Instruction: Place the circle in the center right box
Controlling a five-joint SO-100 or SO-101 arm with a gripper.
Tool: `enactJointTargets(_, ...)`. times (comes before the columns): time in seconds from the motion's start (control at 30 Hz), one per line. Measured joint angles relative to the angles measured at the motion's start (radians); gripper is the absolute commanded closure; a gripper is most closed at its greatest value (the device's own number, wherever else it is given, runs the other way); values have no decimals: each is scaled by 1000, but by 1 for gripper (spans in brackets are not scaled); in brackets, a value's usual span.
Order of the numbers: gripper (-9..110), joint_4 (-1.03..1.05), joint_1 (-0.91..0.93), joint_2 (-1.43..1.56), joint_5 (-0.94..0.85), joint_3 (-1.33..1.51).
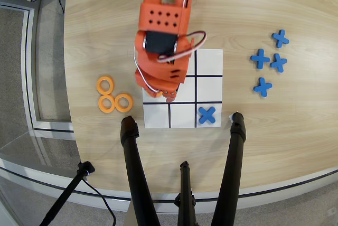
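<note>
An orange robot arm is reaching down over the left column of a white three-by-three grid sheet (209, 59) lying on a pale wooden counter (296, 125), seen from overhead. Its end effector (163, 95) is hanging over the center right box (150, 95), the middle-row cell at the view's left edge, and is hiding most of that cell. Whether its jaws are open or closed cannot be told. The circle being placed is not visible; it is probably underneath the arm. To finish well, the ring should be lying flat inside the black lines before the arm is lifting straight up. Three matching flat orange rings (105, 84) are sitting on the counter to the sheet's left. One blue cross (207, 114) is occupying the bottom-right cell.
</note>
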Motion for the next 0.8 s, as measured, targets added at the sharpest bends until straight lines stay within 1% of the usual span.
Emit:
enactJointTargets(0.13,90,98,11,249,-38,127)
enactJointTargets(0.23,90,146,-9,472,-63,305)
enactJointTargets(0.37,90,225,-106,773,-69,549)
enactJointTargets(0.5,90,322,-195,1029,-69,719)
enactJointTargets(0.67,90,405,-261,1212,-69,851)
enactJointTargets(0.8,90,448,-293,1282,-69,925)
